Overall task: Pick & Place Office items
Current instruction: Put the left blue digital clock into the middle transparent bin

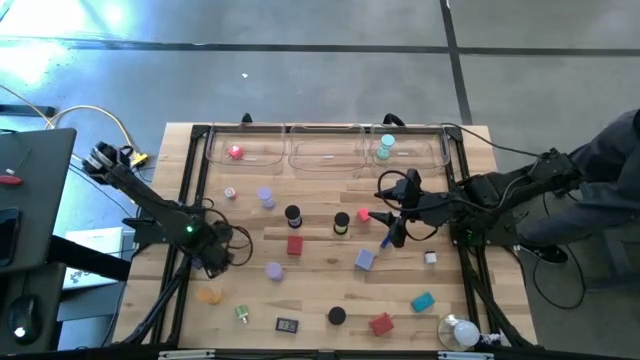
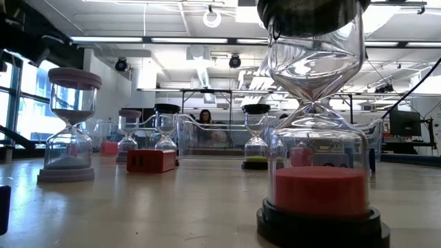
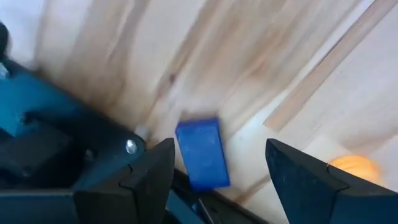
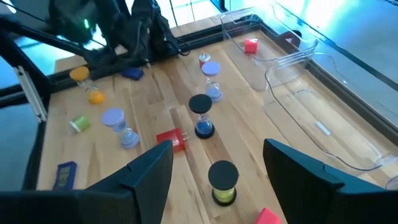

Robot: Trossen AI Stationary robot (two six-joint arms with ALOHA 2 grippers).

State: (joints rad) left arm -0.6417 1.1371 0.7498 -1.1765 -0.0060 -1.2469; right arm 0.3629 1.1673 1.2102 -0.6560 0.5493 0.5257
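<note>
While the right gripper (image 1: 392,232) waits with jaws apart, left gripper (image 3: 217,180) jaws flank a blue block (image 3: 202,153).

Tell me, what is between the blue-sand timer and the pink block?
The yellow-sand timer stands between the blue-sand timer and the pink block. The high view shows it best, and the right wrist view shows it too.

arms: dark, jointed | left arm (image 1: 160,212): green light | fingers (image 4: 149,171): dark, angular

Lab, exposed ceiling ducts (image 2: 207,69), concrete floor (image 1: 300,60)
</note>
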